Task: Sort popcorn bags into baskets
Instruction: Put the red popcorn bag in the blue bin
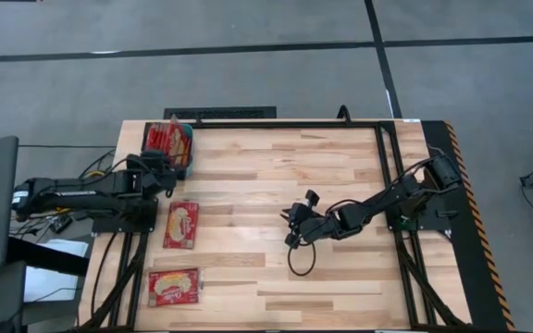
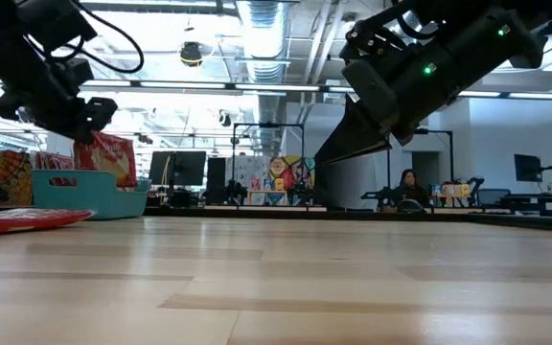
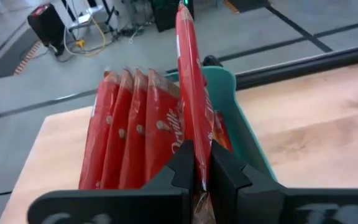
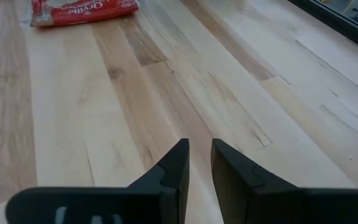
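Popcorn bags lie flat on the near left of my wooden table [image 1: 276,185]: one bag [image 1: 174,287] closest to the front edge, a second bag [image 1: 181,225] just beyond it, both well apart from the bin. My right gripper [image 1: 296,222] hangs over the middle of the table, above bare boards, its two dark fingers [image 4: 173,171] drawn close with only a narrow slit between them and nothing held. Its wrist view looks across the planks toward one of the flat bags [image 4: 82,9] lying farther off. A loop of black cable [image 1: 301,262] hangs above the wood from that gripper's arm.

Farther back on the left, my left gripper [image 1: 167,171] sits at the near end of the teal bin [image 1: 189,157], which stands at the far left corner of the table. Its fingers [image 3: 182,171] are pressed on the lower edge of a red bag [image 3: 191,93], pinching it upright on its edge above the bin. Beside it, a row of packed bags [image 3: 132,130] stands on edge inside the bin, leaning together, filling the side away from the bare teal wall. From table height the bin [image 2: 89,201] shows at the left with a red bag [image 2: 113,153] rising above its rim.

Beyond the table, a person [image 2: 410,187] sits among desks and monitors in the room.
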You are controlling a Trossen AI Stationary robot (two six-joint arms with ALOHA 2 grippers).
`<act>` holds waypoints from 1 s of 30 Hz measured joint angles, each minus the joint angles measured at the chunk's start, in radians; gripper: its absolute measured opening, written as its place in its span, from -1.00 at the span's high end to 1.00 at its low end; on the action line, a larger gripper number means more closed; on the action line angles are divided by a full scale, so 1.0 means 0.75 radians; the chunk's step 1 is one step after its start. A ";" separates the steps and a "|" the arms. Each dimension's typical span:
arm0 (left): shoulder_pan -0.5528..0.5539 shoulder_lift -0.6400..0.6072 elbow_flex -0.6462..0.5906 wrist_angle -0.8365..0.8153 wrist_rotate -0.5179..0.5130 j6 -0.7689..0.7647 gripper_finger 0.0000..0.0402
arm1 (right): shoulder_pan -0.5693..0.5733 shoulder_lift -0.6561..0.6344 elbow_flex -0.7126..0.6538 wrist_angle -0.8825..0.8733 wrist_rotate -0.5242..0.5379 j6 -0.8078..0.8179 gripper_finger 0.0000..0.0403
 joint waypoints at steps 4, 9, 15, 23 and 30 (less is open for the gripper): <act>0.041 0.000 -0.013 0.011 0.053 -0.003 0.95 | 0.000 0.000 0.000 0.000 0.000 -0.003 0.54; 0.084 0.019 -0.013 0.027 0.107 -0.035 0.95 | -0.002 0.000 0.000 0.004 0.000 -0.003 0.54; 0.114 0.105 -0.013 0.035 0.112 -0.038 0.95 | -0.015 0.000 0.000 0.032 -0.002 -0.006 0.54; 0.152 0.199 -0.013 0.034 0.143 -0.041 0.94 | -0.168 0.000 -0.002 0.362 -0.046 -0.094 0.54; 0.153 0.197 -0.013 -0.048 0.147 -0.088 0.85 | -0.538 0.000 0.000 0.651 -0.562 -0.059 0.54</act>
